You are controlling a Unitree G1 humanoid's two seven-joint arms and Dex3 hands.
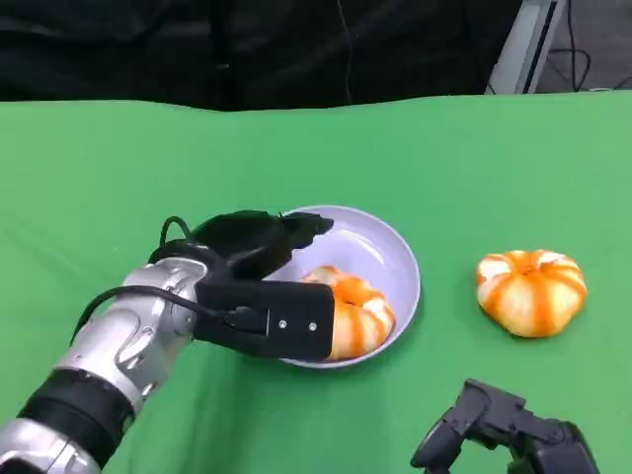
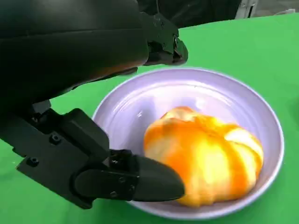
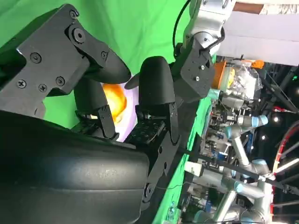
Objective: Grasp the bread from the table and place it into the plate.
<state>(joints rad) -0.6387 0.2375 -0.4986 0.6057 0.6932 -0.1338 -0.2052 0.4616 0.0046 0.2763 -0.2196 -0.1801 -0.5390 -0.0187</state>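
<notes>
An orange-and-cream striped bread [image 1: 360, 311] lies inside the pale lilac plate [image 1: 405, 262] at the table's middle. My left hand [image 1: 259, 245] hovers over the plate's near-left rim with its fingers spread. In the left wrist view one fingertip [image 2: 149, 179] sits right beside the bread [image 2: 210, 158], while the other fingers [image 2: 163, 44] stand apart above the plate's rim [image 2: 187, 88]. A second bread [image 1: 531, 291] of the same kind rests on the cloth to the right. My right hand [image 1: 504, 427] stays low at the front right and holds nothing.
Green cloth [image 1: 118, 168] covers the whole table, and a dark backdrop runs behind its far edge. Open cloth stretches to the left and behind the plate. The right wrist view shows my right hand's fingers [image 3: 156, 88], my left forearm [image 3: 205, 18] and lab equipment beyond.
</notes>
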